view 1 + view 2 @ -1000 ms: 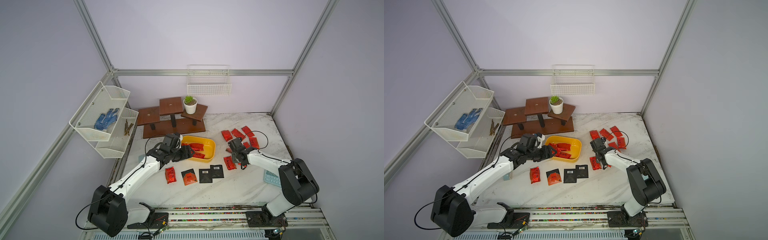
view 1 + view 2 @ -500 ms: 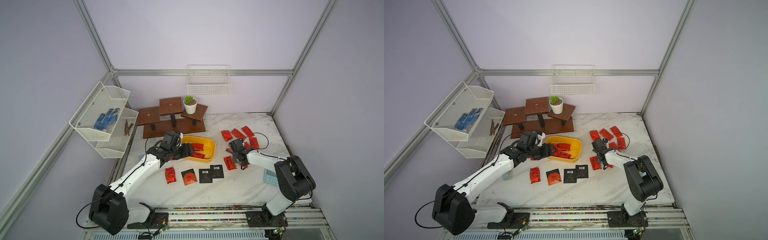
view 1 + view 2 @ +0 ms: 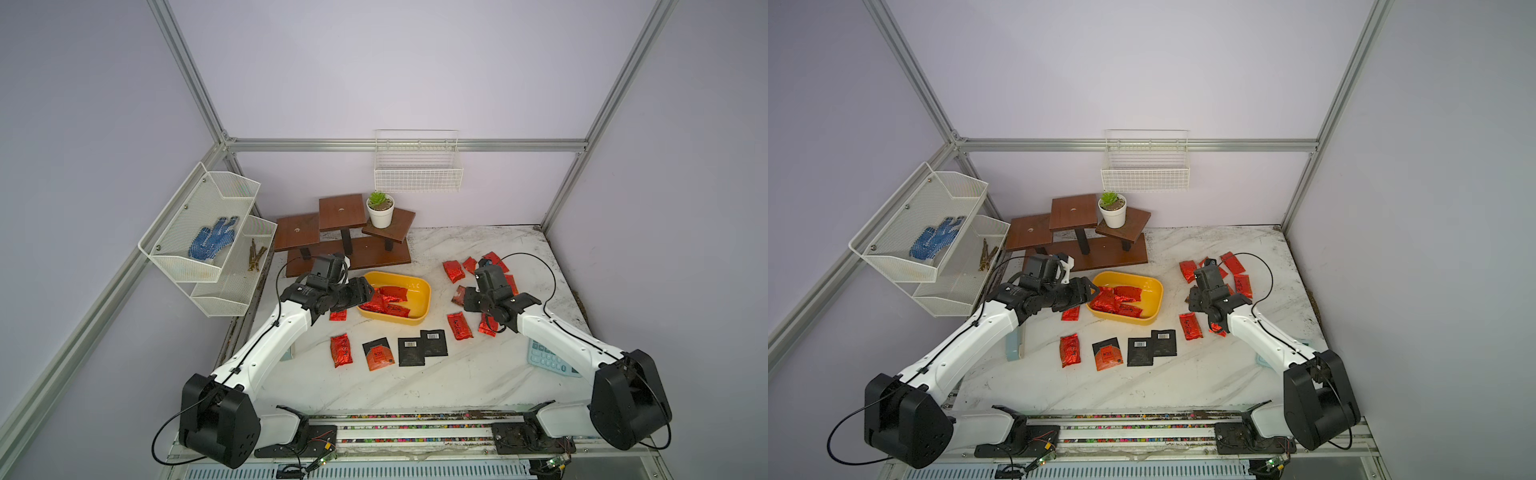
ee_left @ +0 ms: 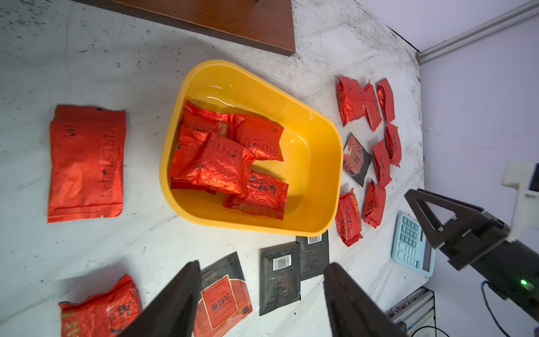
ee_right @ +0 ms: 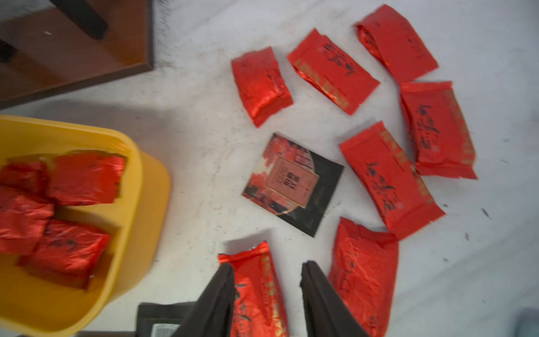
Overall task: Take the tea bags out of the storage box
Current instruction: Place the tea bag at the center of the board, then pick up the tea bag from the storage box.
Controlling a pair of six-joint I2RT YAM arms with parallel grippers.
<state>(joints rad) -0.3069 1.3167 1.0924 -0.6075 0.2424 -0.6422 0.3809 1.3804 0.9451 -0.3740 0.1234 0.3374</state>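
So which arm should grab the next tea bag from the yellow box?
Left. The left pincer, open, sits at the rim of the storage box beside the tea bags inside. The right pincer hangs over packets out on the table.

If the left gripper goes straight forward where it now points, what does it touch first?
Probably the red tea bags piled in the yellow storage box: the left gripper, jaws open, aims at that pile, though depth is unclear.
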